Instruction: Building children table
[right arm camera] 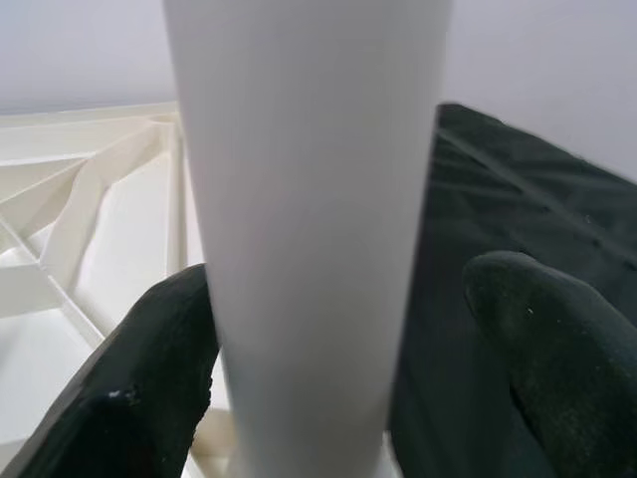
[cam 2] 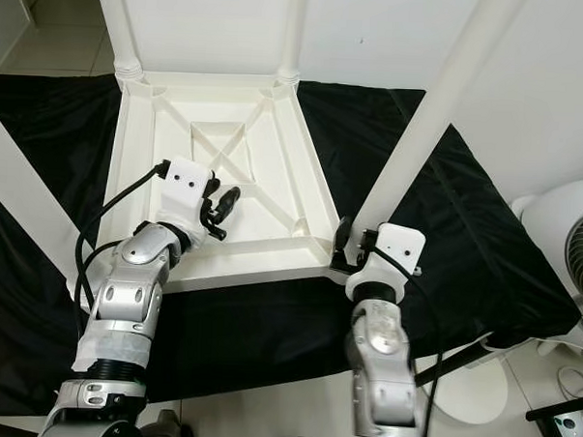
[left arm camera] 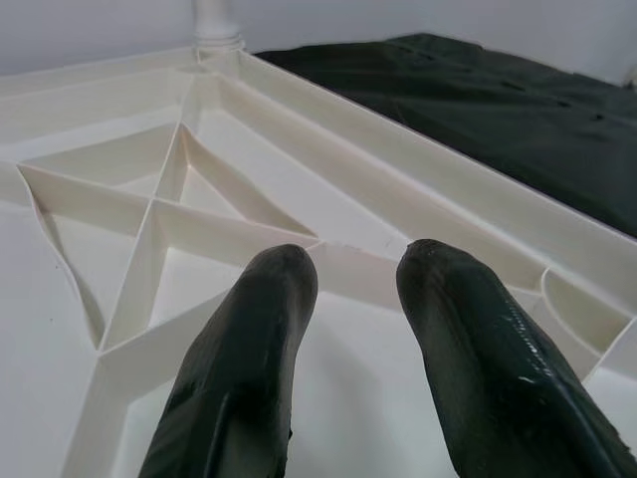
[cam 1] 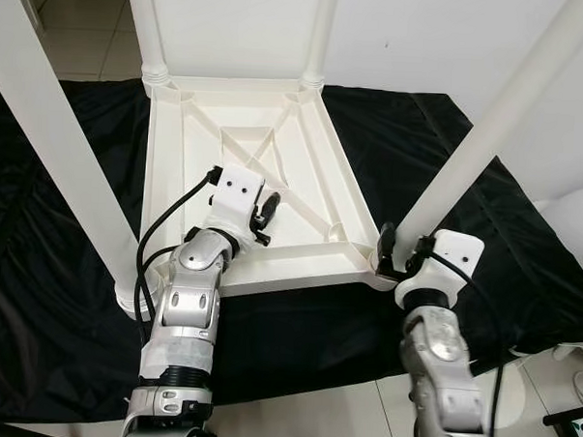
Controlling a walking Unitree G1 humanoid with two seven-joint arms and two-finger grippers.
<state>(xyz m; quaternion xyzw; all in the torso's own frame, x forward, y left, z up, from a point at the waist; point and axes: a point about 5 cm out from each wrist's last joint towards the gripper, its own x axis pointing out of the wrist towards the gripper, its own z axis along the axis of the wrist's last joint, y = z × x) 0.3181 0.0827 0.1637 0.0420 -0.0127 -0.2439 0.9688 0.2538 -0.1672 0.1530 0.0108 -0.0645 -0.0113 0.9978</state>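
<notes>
A white plastic children's table lies upside down on a black cloth, its ribbed underside facing up. Its legs stand upright at the corners: the near right leg, the near left leg and two far legs. My left gripper hovers open over the crossed ribs, with nothing between its fingers. My right gripper is open around the base of the near right leg. One finger rests against the leg; the other finger stands slightly apart from it.
The black cloth spreads well past the table on the left, right and near sides. A white fan stands on the floor at the right. A white wall rises behind the table. Pale tiled floor shows at the cloth's near edge.
</notes>
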